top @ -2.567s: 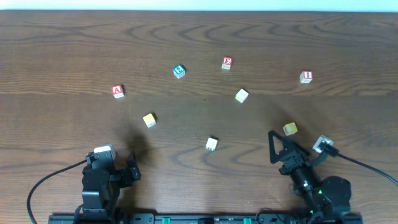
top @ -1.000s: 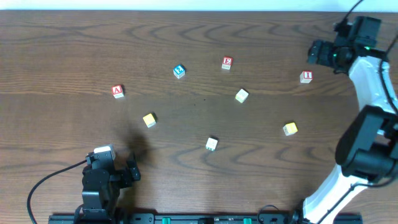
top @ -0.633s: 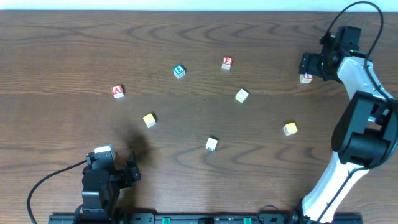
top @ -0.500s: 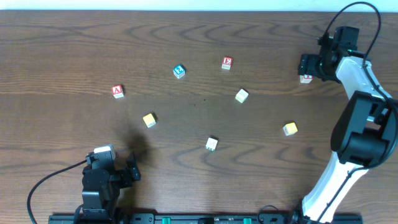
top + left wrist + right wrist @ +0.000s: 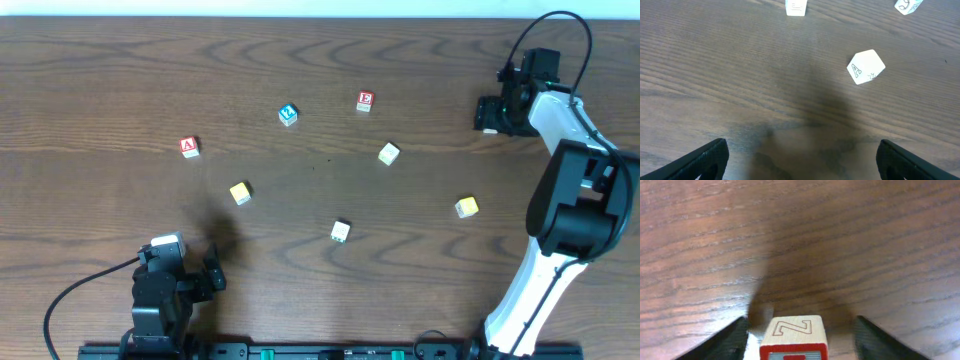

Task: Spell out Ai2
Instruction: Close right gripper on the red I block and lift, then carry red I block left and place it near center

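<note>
Right gripper [image 5: 492,114] is low at the far right of the table [image 5: 100,80]. Its jaws are apart and straddle the I cube [image 5: 793,330]. The cube sits on the wood between the fingers with a clear gap on one side, so it is not gripped. Overhead, the gripper hides it. A cube [image 5: 189,147] lies left of centre. 2 cube [image 5: 288,114] is farther back, well apart from it. E cube [image 5: 365,100] lies between the 2 cube and the right gripper. Left gripper [image 5: 212,274] is near the front edge with jaws wide and nothing held. A yellow cube [image 5: 240,192] lies ahead of it.

Readable: A cube [image 5: 189,147], E cube [image 5: 365,100], 2 cube [image 5: 288,114] (blue digit).
</note>
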